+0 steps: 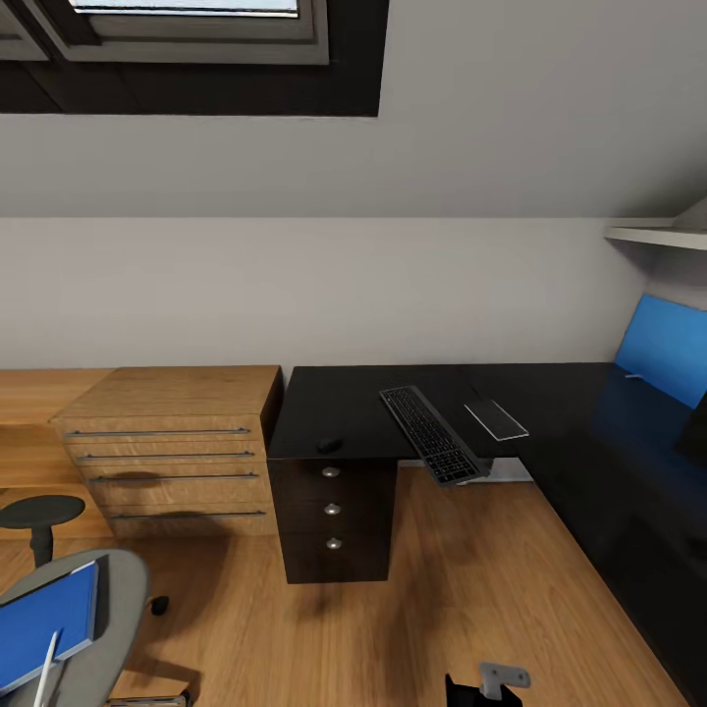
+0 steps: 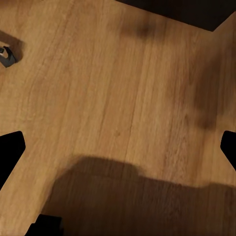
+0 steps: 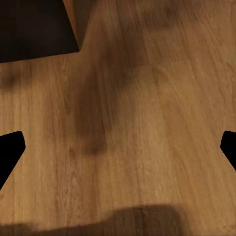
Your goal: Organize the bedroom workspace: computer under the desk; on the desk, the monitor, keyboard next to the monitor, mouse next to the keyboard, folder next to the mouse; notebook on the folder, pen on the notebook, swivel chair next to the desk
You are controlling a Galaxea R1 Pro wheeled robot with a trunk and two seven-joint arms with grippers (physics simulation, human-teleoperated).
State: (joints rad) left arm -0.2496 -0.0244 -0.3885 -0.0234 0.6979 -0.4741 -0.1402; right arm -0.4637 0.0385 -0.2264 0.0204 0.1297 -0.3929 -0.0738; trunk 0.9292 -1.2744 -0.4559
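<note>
The black L-shaped desk [image 1: 344,403] stands against the pale wall, its drawer unit [image 1: 332,511] showing round silver knobs. The dark keyboard [image 1: 432,434] lies slanted on it, its near end hanging over the front edge. Left of it sits the small mouse [image 1: 329,444], and to its right a thin flat dark rectangle [image 1: 496,419], likely the notebook. A blue-faced panel [image 1: 663,346], apparently the monitor, stands on the right wing. At bottom left, the grey swivel chair [image 1: 113,599] carries the blue folder [image 1: 44,621] with the pale pen [image 1: 45,670] on it. My left gripper [image 2: 118,147] and right gripper [image 3: 118,152] hang open over floor planks, empty.
A light wooden dresser [image 1: 177,442] with long bar handles adjoins the desk's left side. One black chair armrest [image 1: 39,513] rises beside the seat. A castor [image 2: 6,55] rests on the plank floor [image 1: 462,589]. A white shelf [image 1: 653,236] hangs at upper right.
</note>
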